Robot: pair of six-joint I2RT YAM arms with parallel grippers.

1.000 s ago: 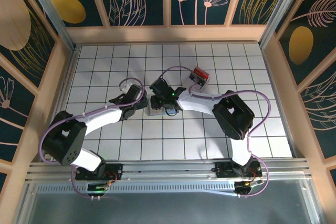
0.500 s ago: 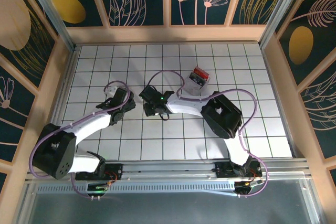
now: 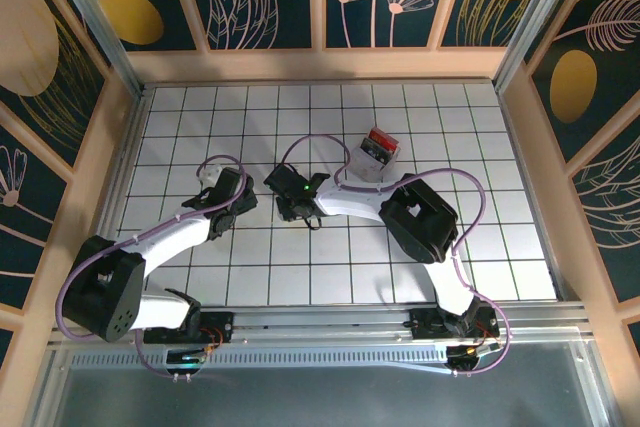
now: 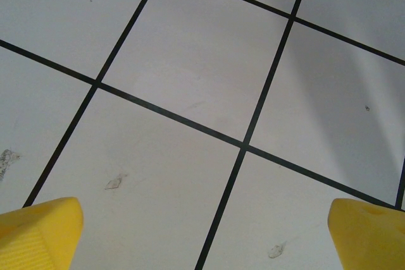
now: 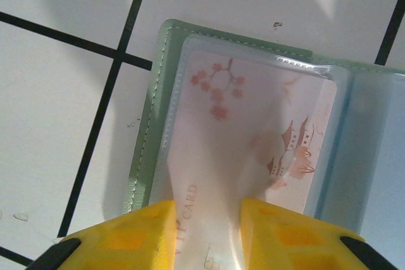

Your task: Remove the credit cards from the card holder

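Observation:
The card holder (image 5: 147, 124) lies open on the tiles, with a grey-green stitched edge and clear sleeves. A white credit card (image 5: 253, 112) with pink blossoms, houses and the words "VIP CARD" sits in the front sleeve. My right gripper (image 5: 207, 235) is shut on the near end of this card, which bows up between the yellow fingers. From above, the right gripper (image 3: 293, 204) covers the holder. My left gripper (image 4: 205, 238) hangs open over bare tile, nothing between its fingers. It stands left of the right gripper in the top view (image 3: 222, 197).
A clear plastic box (image 3: 378, 147) with red and black contents stands behind and to the right of the right gripper. Wooden walls ring the white tiled floor (image 3: 480, 147).
The left gripper has pulled back to the left, away from the holder. The right gripper has shifted slightly nearer, and now hides the holder from above.

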